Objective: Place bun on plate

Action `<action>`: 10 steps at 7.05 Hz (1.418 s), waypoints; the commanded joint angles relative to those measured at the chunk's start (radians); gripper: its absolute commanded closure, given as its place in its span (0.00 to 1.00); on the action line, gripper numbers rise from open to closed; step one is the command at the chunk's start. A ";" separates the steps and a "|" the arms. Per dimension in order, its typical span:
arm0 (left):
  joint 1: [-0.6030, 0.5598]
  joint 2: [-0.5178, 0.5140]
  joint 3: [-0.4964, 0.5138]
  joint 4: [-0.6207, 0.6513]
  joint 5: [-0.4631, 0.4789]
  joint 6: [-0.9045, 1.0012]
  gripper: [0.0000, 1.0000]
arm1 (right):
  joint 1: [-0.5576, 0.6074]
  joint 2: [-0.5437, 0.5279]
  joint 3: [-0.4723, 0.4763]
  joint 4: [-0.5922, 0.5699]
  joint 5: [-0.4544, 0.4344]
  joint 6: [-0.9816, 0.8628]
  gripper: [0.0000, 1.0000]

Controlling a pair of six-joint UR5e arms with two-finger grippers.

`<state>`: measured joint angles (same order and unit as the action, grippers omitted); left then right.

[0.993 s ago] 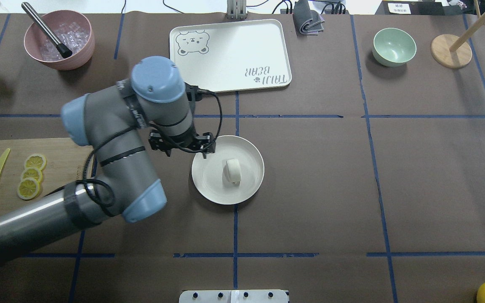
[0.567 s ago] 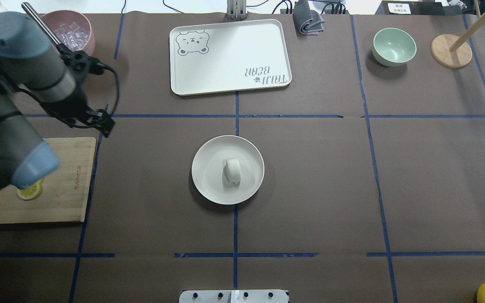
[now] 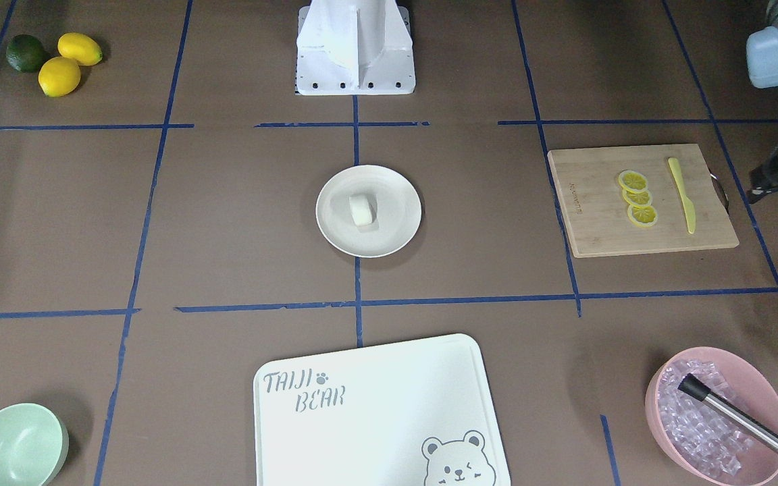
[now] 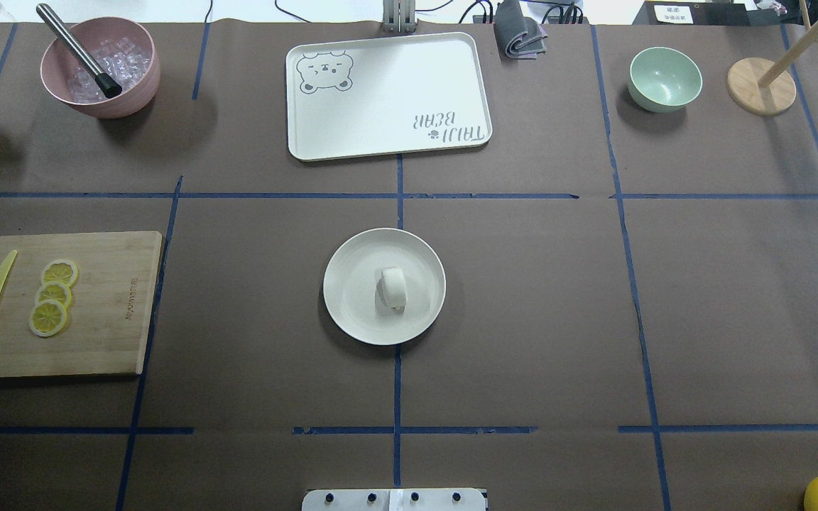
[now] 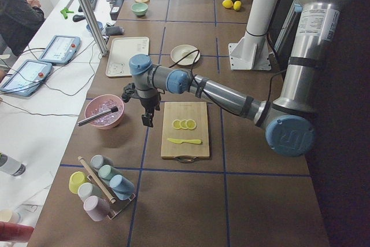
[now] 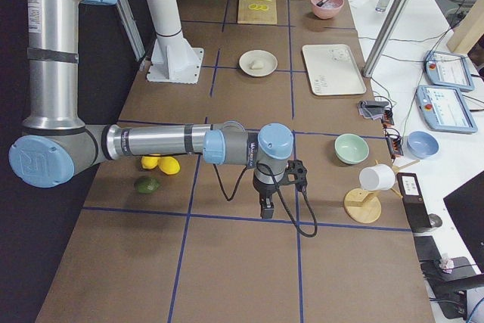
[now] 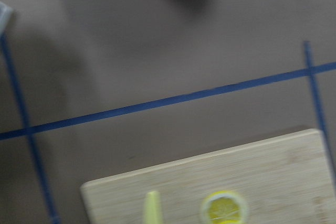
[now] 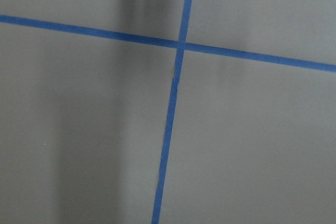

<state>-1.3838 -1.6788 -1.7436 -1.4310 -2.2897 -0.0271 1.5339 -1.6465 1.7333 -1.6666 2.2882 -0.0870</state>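
L gripper (image 5: 147, 121) aloft by board (image 4: 111, 312), table (image 4: 522, 319) L end; open. Centre: bun (image 4: 393, 287) resting on plate (image 4: 352, 312). R gripper (image 6: 266, 209) aloft near R end; whether open or closed, can't tell.

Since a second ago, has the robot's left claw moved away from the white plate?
Yes. The left claw was at the left rim of the plate; it has swept left, past the cutting board, out of the overhead view.

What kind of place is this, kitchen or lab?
Most likely a robotics lab staging kitchen tasks: the left arm and right arm at a table gridded with blue tape, with teach pendants on a side bench.
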 commanded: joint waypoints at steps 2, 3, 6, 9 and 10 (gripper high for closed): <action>-0.176 0.089 0.166 -0.011 -0.065 0.294 0.00 | 0.000 -0.001 0.002 0.005 0.002 0.041 0.00; -0.175 0.115 0.173 -0.011 -0.063 0.294 0.00 | 0.000 -0.001 0.002 0.005 0.004 0.041 0.00; -0.231 0.110 0.174 -0.029 -0.066 0.286 0.00 | 0.000 0.002 0.003 0.007 0.014 0.043 0.00; -0.230 0.103 0.173 -0.034 -0.070 0.200 0.00 | 0.000 0.004 0.003 0.007 0.013 0.041 0.00; -0.230 0.100 0.153 -0.034 -0.068 0.204 0.00 | 0.000 0.004 0.002 0.007 0.013 0.043 0.00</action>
<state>-1.6139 -1.5745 -1.5750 -1.4646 -2.3589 0.1807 1.5340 -1.6434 1.7363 -1.6598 2.3011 -0.0455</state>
